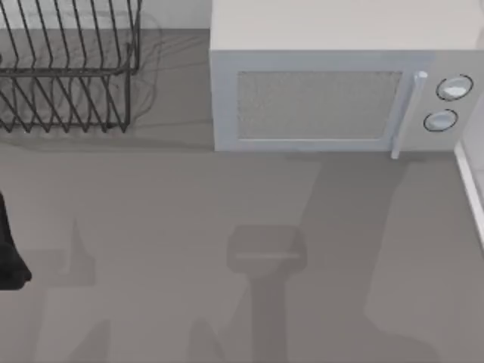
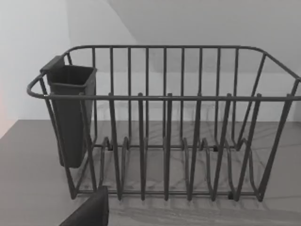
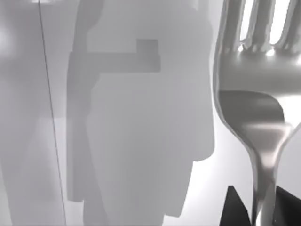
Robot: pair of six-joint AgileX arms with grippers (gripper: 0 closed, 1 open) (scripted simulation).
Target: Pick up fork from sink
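Close up in the right wrist view, the fork (image 3: 256, 89) stands with its tines away from the right gripper (image 3: 258, 207), whose dark fingers (image 3: 235, 209) pinch the neck of its handle from both sides. Behind it is pale wall. Across the table (image 1: 151, 227) sit a microwave (image 1: 333, 91) and a wire dish rack (image 2: 164, 127) with a dark cutlery cup (image 2: 70, 113). My left arm (image 1: 11, 257) rests at the table's left edge; whether its jaws are open, I cannot tell.

Both arms are matte black: the left arm (image 1: 10, 253) bulky, the right hand (image 3: 256, 207) angular.
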